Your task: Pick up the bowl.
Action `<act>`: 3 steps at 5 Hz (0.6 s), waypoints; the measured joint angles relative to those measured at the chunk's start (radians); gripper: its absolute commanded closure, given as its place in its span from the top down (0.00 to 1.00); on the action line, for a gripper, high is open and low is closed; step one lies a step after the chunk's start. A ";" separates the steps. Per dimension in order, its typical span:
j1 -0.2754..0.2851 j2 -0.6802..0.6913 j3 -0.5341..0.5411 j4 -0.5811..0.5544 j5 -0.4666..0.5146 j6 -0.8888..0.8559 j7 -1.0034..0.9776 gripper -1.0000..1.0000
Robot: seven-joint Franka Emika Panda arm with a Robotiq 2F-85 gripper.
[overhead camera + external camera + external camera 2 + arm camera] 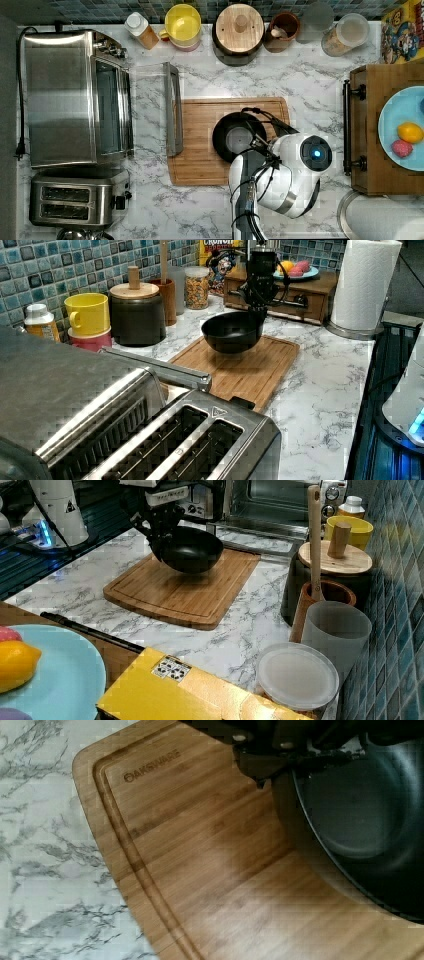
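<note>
On the marble worktop (pixel 310 90), your gripper (pixel 258 310) is clamped on the rim of the black bowl (pixel 231 331), holding it tilted and clear above the bamboo cutting board (pixel 180 587), so the pick looks essentially done.

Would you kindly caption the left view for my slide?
Gripper shut on the black bowl's rim, holding it tilted above the wooden cutting board.
</note>
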 measured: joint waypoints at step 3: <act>0.011 -0.084 0.100 0.111 -0.062 -0.042 0.241 0.00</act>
